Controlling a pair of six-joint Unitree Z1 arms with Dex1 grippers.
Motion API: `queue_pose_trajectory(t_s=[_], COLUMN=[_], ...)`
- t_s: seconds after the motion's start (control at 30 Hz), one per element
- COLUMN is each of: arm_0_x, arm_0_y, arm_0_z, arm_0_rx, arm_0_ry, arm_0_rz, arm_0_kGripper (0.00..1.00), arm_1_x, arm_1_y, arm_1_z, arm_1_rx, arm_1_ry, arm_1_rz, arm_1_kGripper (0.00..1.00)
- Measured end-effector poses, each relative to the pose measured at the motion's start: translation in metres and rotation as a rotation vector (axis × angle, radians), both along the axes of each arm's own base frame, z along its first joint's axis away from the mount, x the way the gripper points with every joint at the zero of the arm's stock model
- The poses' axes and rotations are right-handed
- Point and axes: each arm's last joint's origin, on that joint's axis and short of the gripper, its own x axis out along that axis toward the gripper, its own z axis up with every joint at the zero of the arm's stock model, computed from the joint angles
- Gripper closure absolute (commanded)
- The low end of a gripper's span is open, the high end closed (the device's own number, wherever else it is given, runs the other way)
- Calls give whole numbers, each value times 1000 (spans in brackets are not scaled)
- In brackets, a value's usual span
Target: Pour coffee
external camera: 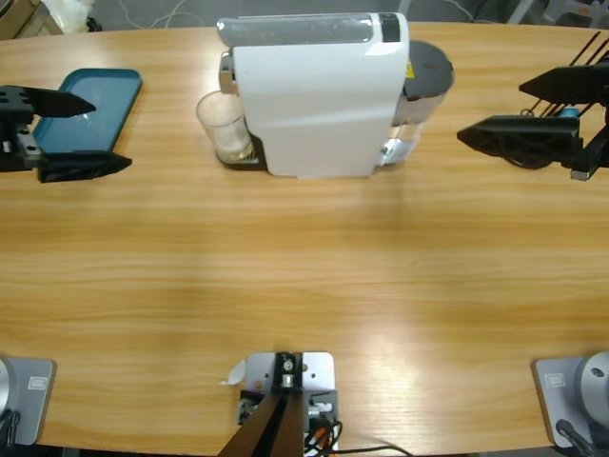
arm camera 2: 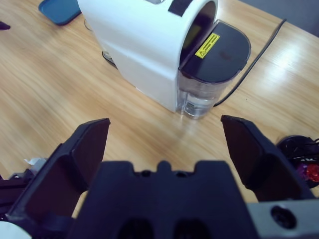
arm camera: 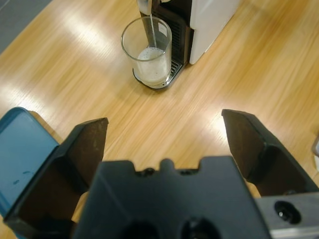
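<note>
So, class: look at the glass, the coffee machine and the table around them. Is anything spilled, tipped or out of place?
Nothing stands out. The glass stands upright on the coffee machine's drip tray under the spout, a thin stream falling into it, and no liquid shows on the table.

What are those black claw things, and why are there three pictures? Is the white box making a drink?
The black claws are grippers, the hands of two robot arms. One picture looks down from above the wooden table. The other two come from little cameras on each arm's wrist. The left gripper and the right gripper are both open and hold nothing. The white box is a coffee machine. A thin stream is falling from it into a clear glass with a little pale coffee at the bottom. A blue tray lies near the left gripper.
</note>
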Motion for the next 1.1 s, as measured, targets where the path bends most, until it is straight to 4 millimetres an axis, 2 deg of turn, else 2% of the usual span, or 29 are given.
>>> queue_pose_trajectory(t_s=[0.3, 0.87, 0.97, 1.1], arm_0_x=[16, 18, 26, 48], arm_0_y=[-8, -8, -13, -24], arm_0_z=[-12, -13, -15, -13], arm_0_rx=[18, 23, 37, 46], arm_0_ry=[19, 22, 16, -5], arm_0_rz=[-8, -15, -48, -123], arm_0_kGripper=[0, 0, 0, 0], arm_1_x=[-2, -2, -3, -3], arm_1_y=[0, -1, -2, -2], arm_1_z=[-7, -9, -10, -10], arm_1_rx=[-5, -8, -13, -14], arm_1_ry=[23, 27, 32, 32], arm_1_rz=[11, 11, 11, 11], arm_1_kGripper=[0, 0, 0, 0])
